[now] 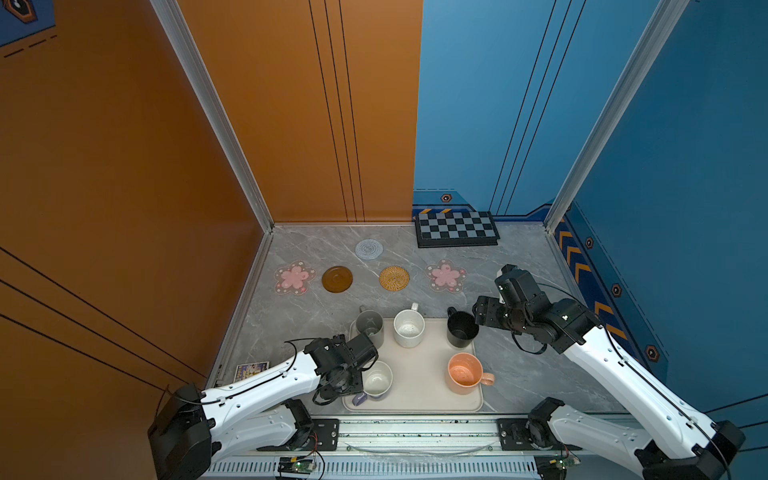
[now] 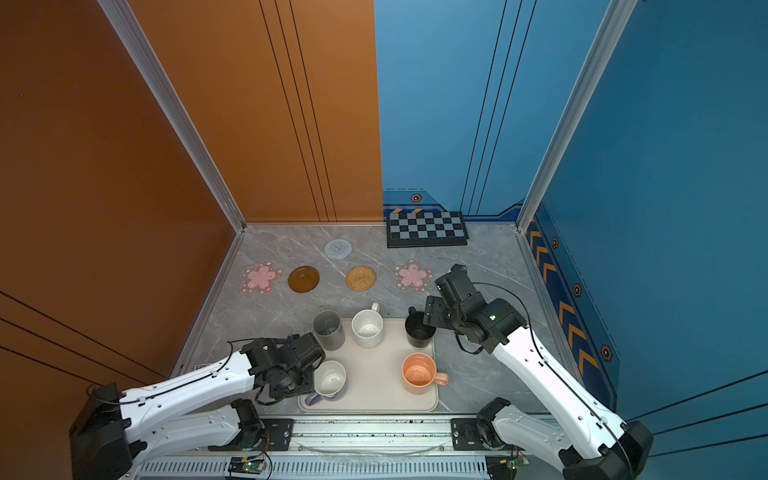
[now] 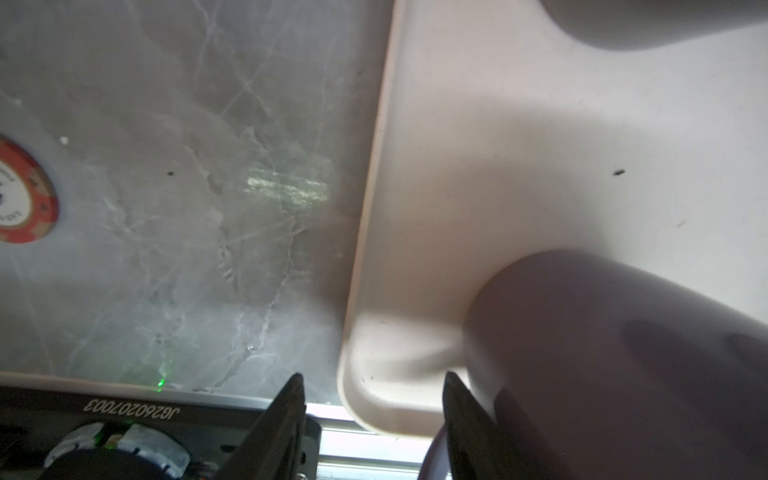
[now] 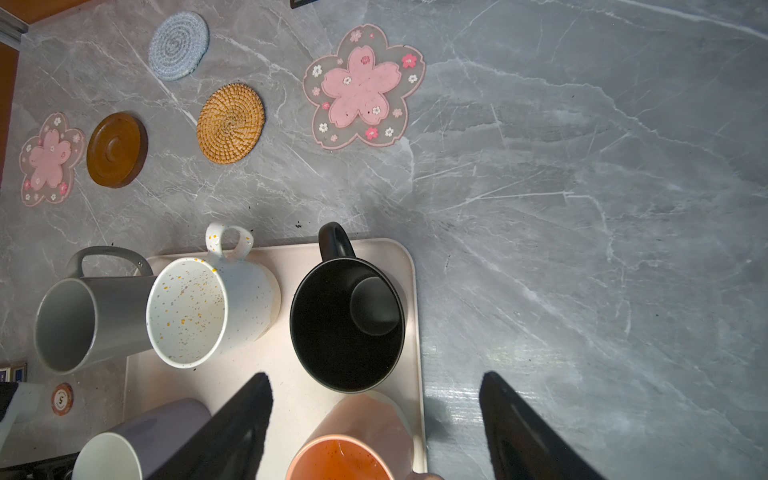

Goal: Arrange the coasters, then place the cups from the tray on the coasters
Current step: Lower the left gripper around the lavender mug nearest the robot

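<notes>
1. Grey marbled surface [image 1: 519,365] carries everything.
2. Cream-white tray [image 1: 419,374] lies at the near edge, between the two arms, with all five cups upright on it.
3. The black-and-grey chequered board [image 1: 457,227] lies at the back wall.
4. The left fingers [image 3: 286,419] stand apart at the tray's near left corner. One is just beside the wall of the lavender cup [image 1: 377,380], with a clear gap between the pair.
5. The right fingers [image 4: 232,428] are spread wide with nothing between them, hanging just right of the black cup [image 1: 462,330].
6. The far row on the tray holds the grey cup [image 1: 370,328], the speckled white cup [image 1: 409,328] and the black one. The peach-orange cup [image 1: 464,374] stands near right, its handle pointing right.
7. Beyond the tray, all bare, four coasters lie in a row: left flower coaster [image 1: 294,277], brown disc [image 1: 337,279], rattan round [image 1: 394,278] and right flower coaster [image 1: 446,275]. The knitted round [image 1: 369,249] lies behind them.
8. A red-and-white round sticker [image 3: 25,195] lies on the surface left of the tray.
</notes>
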`<action>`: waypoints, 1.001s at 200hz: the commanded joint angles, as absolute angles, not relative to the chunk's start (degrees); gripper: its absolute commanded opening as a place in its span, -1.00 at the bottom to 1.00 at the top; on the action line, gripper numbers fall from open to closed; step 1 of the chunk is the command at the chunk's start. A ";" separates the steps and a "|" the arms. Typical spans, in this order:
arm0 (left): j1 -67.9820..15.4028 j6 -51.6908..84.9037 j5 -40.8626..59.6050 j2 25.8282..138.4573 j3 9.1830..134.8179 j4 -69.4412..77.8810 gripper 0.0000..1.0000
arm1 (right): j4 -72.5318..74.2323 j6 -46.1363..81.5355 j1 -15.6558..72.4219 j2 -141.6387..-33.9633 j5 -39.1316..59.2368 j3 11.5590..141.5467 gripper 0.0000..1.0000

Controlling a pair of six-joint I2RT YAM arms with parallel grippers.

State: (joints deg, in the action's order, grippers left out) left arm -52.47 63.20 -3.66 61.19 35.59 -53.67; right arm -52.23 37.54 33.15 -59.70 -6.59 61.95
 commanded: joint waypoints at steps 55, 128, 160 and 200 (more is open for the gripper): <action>-54.32 62.40 -6.00 61.66 37.74 -49.06 0.07 | -51.86 38.73 33.64 -58.27 -7.50 61.00 0.62; -52.72 53.48 -6.30 49.71 43.81 -67.45 0.18 | -51.86 37.50 33.61 -60.50 -7.80 62.39 0.63; -55.77 46.65 -0.35 48.80 45.91 -67.47 0.17 | -50.69 37.71 33.64 -61.43 -7.69 61.66 0.62; -69.49 45.19 -10.16 56.23 49.01 -67.07 0.20 | -49.56 38.30 33.68 -61.97 -7.46 60.57 0.63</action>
